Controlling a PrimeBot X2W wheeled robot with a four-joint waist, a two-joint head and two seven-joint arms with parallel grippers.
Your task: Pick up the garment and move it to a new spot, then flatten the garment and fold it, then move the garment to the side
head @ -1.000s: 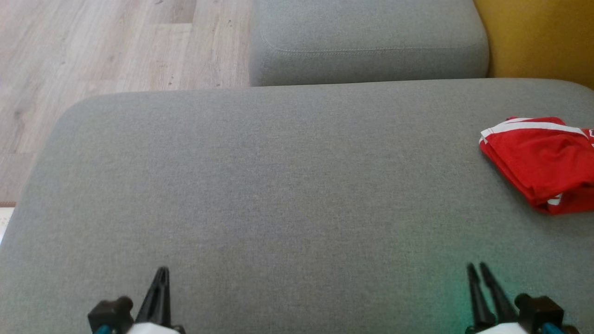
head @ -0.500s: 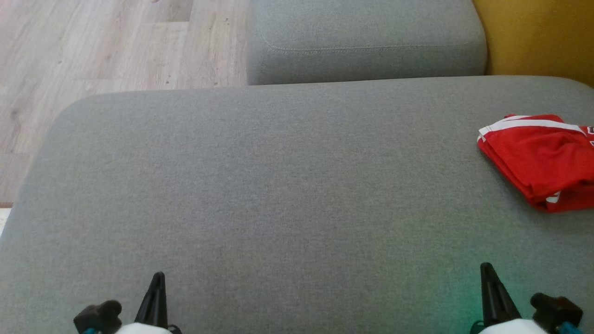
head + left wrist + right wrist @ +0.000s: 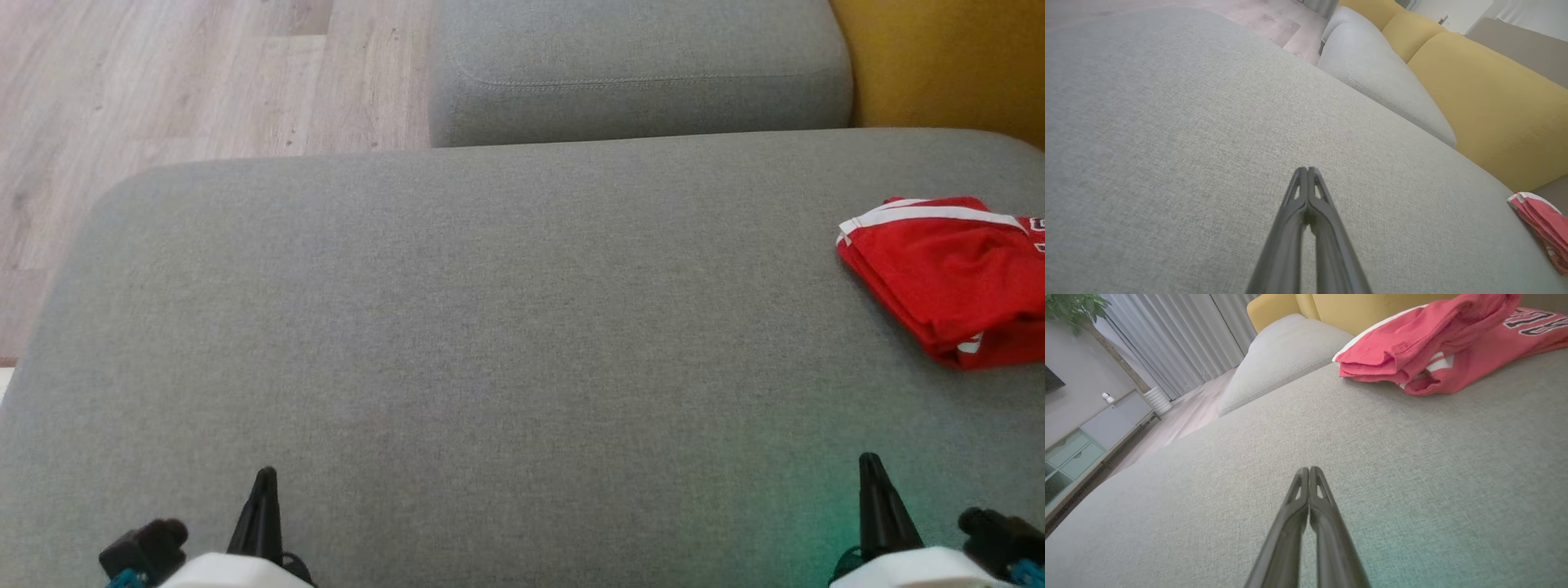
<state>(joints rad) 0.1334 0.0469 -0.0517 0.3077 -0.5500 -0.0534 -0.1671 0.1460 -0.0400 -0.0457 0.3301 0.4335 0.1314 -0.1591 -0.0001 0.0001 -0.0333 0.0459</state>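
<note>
Shirt (image 3: 947,278) lies at 1 o'clock from right gripper (image 3: 870,469), nearer than left gripper (image 3: 264,482); both pinched together, empty.

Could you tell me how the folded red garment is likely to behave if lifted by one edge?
The red garment lies in soft, loose layers, so it would probably droop and unfold. It looks thin, so likely light. On the woven grey cushion, a push would probably bunch it rather than slide it.
</note>
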